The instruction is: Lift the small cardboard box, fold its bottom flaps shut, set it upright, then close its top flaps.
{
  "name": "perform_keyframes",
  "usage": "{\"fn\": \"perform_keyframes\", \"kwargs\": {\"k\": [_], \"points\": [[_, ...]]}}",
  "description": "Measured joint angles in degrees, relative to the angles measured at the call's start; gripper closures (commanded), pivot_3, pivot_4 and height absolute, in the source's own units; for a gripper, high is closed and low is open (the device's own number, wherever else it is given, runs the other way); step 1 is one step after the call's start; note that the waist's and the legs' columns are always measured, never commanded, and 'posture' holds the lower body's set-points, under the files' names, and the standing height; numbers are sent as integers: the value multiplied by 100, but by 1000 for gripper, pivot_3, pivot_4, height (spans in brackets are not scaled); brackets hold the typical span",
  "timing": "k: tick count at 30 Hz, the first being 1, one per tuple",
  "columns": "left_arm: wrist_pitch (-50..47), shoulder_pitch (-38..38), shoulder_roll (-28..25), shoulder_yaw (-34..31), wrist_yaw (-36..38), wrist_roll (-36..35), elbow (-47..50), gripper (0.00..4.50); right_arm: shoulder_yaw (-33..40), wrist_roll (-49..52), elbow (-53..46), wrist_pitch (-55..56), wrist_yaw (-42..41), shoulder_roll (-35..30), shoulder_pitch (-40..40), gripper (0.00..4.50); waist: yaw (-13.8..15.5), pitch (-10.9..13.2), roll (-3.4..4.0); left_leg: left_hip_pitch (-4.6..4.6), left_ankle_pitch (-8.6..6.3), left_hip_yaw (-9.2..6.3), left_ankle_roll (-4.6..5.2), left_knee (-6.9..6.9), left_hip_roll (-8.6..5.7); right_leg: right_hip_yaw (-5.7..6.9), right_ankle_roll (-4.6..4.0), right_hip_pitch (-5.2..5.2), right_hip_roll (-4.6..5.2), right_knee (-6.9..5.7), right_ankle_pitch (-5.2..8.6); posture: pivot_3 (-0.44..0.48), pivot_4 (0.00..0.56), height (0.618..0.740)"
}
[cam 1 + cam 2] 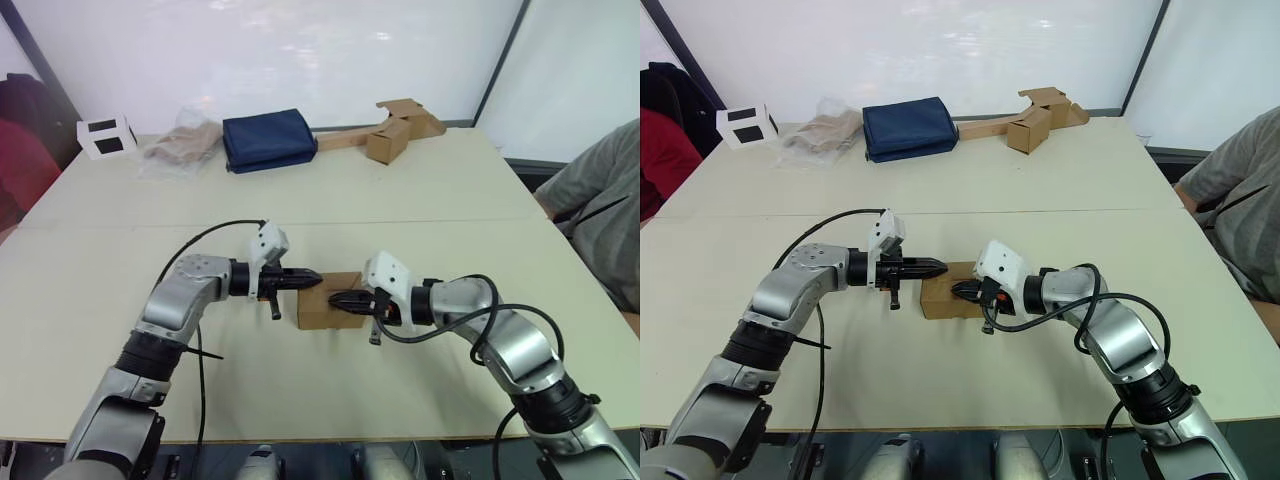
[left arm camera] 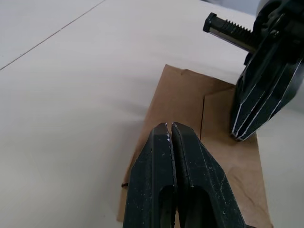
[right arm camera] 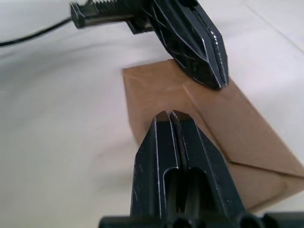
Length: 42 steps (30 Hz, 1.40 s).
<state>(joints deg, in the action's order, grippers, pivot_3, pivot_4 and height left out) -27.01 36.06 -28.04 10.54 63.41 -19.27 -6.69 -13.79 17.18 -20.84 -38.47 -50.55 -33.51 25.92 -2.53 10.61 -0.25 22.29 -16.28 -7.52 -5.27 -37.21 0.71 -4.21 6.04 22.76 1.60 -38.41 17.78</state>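
A robot testing lab or demo booth: pale white translucent panel walls point(image 1: 300, 50) in dark frames enclose wide cream worktables point(image 1: 420, 180) pushed together; stray props lie along the far edge — a folded navy fabric bundle point(image 1: 267, 139), a crumpled clear plastic bag point(image 1: 180, 148) — and a seated person in a grey shirt point(image 1: 605, 215) watches alongside

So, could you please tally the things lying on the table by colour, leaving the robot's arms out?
Brown or tan: 3 (small cardboard box, tan box on a long strip, crumpled bag)
Navy blue: 1 (folded cloth)
White with black panels: 1 (white box)
Total: 5
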Motion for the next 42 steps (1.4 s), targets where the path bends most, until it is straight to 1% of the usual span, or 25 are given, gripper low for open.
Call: {"fn": "perform_keyframes", "kwargs": {"k": [3, 6, 8, 9, 10, 12, 13, 14, 16, 18, 20, 22, 23, 24, 26, 31, 36, 39, 42], "points": [[164, 3, -36, 41, 28, 130, 0, 4410, 143, 96, -30, -89, 14, -60, 8, 4500, 0, 0, 0, 0, 0, 0, 0, 0, 0, 0, 0, 0, 0, 0, 0, 0, 150, 740], [251, 26, -61, 78, 40, 192, 3, 4410, 432, 291, -38, -375, 249, 71, 15, 4500, 0, 0, 0, 0, 0, 0, 0, 0, 0, 0, 0, 0, 0, 0, 0, 0, 150, 740], [-120, 43, 81, -181, -39, -144, 10, 4410, 757, 437, -41, -931, 684, 307, 122, 4500, -3, 0, 0, 2, 0, 0, 0, -1, 0, -1, 0, 3, 0, -6, 0, 0, 150, 740], [-500, 87, 244, -494, -189, -550, 34, 4410, 903, 503, -54, -1282, 938, 373, 215, 4500, -1, 0, 0, 5, 0, -1, 0, -1, 0, 0, 0, 6, 0, -6, 0, 0, 150, 740], [-673, 155, 331, -701, -288, -762, 62, 4410, 991, 526, -62, -1476, 1079, 396, 277, 4500, -1, 0, 0, 8, 0, -3, 0, -2, 1, 0, 0, 10, -1, -7, 0, 0, 150, 740], [-949, 252, 324, -1166, -712, -1040, 456, 4410, 1267, 688, -180, -1826, 1405, 617, 384, 4500, -8, 0, 0, 8, 0, -4, 0, 4, 1, -1, 0, 12, 0, -3, 0, 0, 150, 740], [-982, 259, 320, -1238, -801, -1069, 580, 4410, 1324, 724, -234, -1858, 1470, 660, 385, 4500, -11, 0, 0, 7, 0, -4, 0, 5, 1, -1, 0, 12, 0, -1, 0, 0, 150, 740], [-1022, 206, 291, -1294, -991, -1067, 835, 4410, 1436, 760, -284, -1845, 1625, 764, 400, 4500, -15, 0, 1, 7, 0, -3, 0, 5, 1, -2, 0, 11, 0, 0, 0, 0, 150, 740], [-1015, -58, 144, -1214, -1401, -795, 1312, 4410, 1514, 660, -334, -1578, 1878, 826, 420, 4500, -19, -1, 3, 6, 0, 2, 0, 6, 0, -5, 0, 11, 3, -1, 0, 0, 150, 740], [-1016, -324, 61, -1130, -1755, -508, 1571, 4410, 1626, 496, -410, -1247, 2101, 815, 397, 4500, 0, -1, 2, 5, 0, 1, -1, 4, 0, -4, 0, 11, 2, -3, 0, 0, 150, 740], [-1048, -451, 1, -1068, -1912, -391, 1712, 4410, 1666, 413, -453, -1107, 2218, 785, 355, 4500, 24, -1, 2, 7, 1, 0, -1, 3, 0, -2, 0, 9, 3, -3, 0, 0, 150, 740], [-1201, -446, -135, -889, -1949, -342, 1906, 4410, 1435, 387, -562, -1183, 2085, 463, 263, 4500, 33, 0, 2, 7, 0, 3, -1, 3, -3, -3, 0, 7, 6, 0, 0, 0, 150, 740], [-1368, -436, -212, -797, -1840, -407, 1994, 4410, 1309, 392, -625, -1253, 2007, 349, 216, 4500, 19, 0, 1, 7, 0, 2, 0, 3, -2, -3, 0, 7, 4, 2, 0, 0, 150, 740], [-1561, -433, -340, -660, -1650, -529, 2065, 4410, 1203, 412, -667, -1328, 1972, 334, 191, 4500, 0, 0, 2, 6, 0, 2, 0, 7, -2, -3, 0, 7, 3, 1, 0, 0, 150, 740], [-1748, -432, -348, -466, -1490, -638, 2157, 4410, 1057, 485, -747, -1526, 1953, 334, 155, 4500, -16, 0, 2, 5, 0, 2, 0, 6, 1, -3, 0, 8, -2, -1, 0, 0, 150, 740], [-1988, -413, -343, -301, -1496, -700, 2273, 4410, 789, 676, -920, -1975, 1930, 339, 157, 4500, -7, 0, 2, 5, 0, 2, 0, 6, 1, -3, 0, 8, -2, -1, 0, 0, 150, 740], [-1939, -425, -592, -29, -1426, -543, 2329, 4410, 452, 659, -979, -2121, 1920, 310, 160, 4500, -3, 0, 2, 5, 0, 2, 0, 6, 1, -4, 0, 8, -1, 0, 0, 0, 150, 740], [-1790, -432, -612, 185, -1387, -369, 2260, 4410, 280, 607, -931, -2093, 1904, 306, 186, 4500, 2, 0, 2, 5, 0, 2, 0, 5, 0, -3, 0, 7, 0, 1, 0, 0, 150, 740], [-1699, -416, -564, 241, -1375, -287, 2159, 4410, 170, 524, -799, -2035, 1875, 258, 242, 4500, 2, 0, 2, 5, 0, 2, 0, 5, 0, -3, 0, 7, 0, 1, 0, 0, 150, 740]]}}
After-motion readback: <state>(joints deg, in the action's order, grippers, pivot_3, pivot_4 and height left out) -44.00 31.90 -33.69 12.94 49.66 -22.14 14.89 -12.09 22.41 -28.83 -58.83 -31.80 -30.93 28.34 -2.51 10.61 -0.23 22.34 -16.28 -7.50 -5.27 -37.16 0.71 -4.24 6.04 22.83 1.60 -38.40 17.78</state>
